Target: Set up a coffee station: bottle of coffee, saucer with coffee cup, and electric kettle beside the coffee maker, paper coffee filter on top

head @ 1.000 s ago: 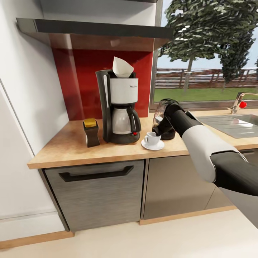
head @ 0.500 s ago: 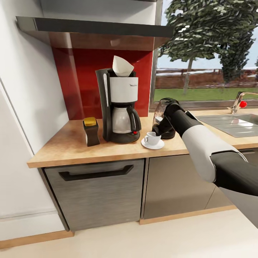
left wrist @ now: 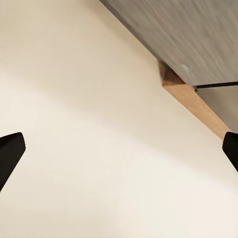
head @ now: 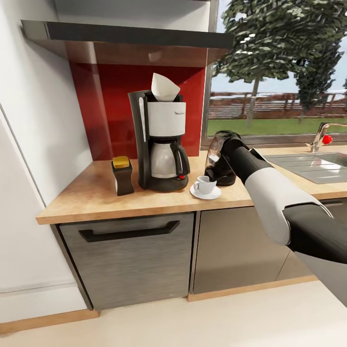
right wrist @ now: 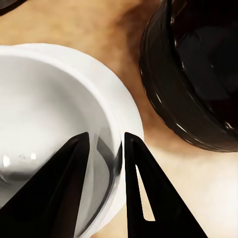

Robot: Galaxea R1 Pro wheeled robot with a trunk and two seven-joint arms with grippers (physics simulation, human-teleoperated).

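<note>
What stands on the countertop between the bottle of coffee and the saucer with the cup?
In the head view, the coffee maker stands between the bottle of coffee and the saucer, with the paper coffee filter on top.

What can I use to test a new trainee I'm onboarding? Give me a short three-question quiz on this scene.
1. True or false: the paper coffee filter sits on top of the coffee maker.
2. What stands on the saucer? A a spoon; B the coffee cup; C a lemon.
3. In the head view, on which side of the coffee maker does the bottle of coffee stand?

Key: 1 true; 2 B; 3 left.
</note>
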